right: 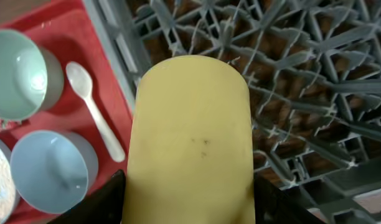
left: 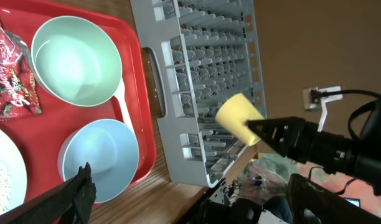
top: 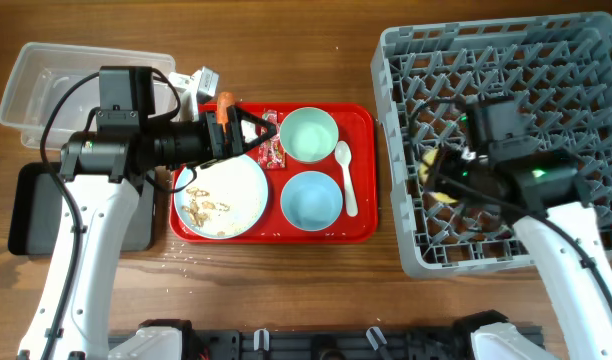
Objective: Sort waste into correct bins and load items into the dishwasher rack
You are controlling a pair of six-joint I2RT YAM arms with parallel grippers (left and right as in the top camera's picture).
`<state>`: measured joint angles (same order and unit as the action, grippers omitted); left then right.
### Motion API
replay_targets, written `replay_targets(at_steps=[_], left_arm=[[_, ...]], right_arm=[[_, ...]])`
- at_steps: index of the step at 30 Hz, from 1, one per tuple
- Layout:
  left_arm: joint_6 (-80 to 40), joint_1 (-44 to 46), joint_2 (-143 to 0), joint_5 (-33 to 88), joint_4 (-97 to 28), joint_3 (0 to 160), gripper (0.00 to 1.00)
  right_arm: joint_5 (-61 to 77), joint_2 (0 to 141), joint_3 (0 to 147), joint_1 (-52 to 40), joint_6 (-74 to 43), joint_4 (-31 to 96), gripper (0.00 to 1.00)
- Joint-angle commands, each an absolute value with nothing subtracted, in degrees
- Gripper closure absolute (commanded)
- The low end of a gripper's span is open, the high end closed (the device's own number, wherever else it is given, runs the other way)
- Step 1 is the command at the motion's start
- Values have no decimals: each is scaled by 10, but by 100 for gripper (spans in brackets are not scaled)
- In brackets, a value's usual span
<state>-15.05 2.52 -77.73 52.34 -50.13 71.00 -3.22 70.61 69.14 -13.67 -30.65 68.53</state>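
My right gripper (top: 441, 172) is shut on the small yellow cup (right: 190, 137) and holds it over the left part of the grey dishwasher rack (top: 546, 60); the cup also shows in the left wrist view (left: 239, 118). My left gripper (top: 258, 130) is open and empty above the back of the red tray (top: 358, 125). The orange carrot piece (top: 226, 104) and the red-and-white wrapper (top: 273, 151) lie beside it. The green bowl (top: 309, 133), blue bowl (top: 311, 198), white spoon (top: 346, 177) and the plate (top: 236, 190) with beige crumbs (top: 200, 209) sit on the tray.
The clear tub (top: 56, 75) stands at the back left. The black tray (top: 28, 205) lies in front of it, partly under my left arm. A small boxy white thing shows behind the red tray. The rack fills the right side.
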Motion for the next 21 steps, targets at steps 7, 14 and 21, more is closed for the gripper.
replay_targets(at_steps=[7,14,21], left_arm=[[-139,22,-776,524,-503,717,0],[-139,22,-776,524,-503,717,0],[-139,22,-776,524,-503,717,0]], right_arm=[[86,699,710,262,-180,660,49],[168,750,710,350,-192,641,49],[241,777,710,349,-175,661,49]])
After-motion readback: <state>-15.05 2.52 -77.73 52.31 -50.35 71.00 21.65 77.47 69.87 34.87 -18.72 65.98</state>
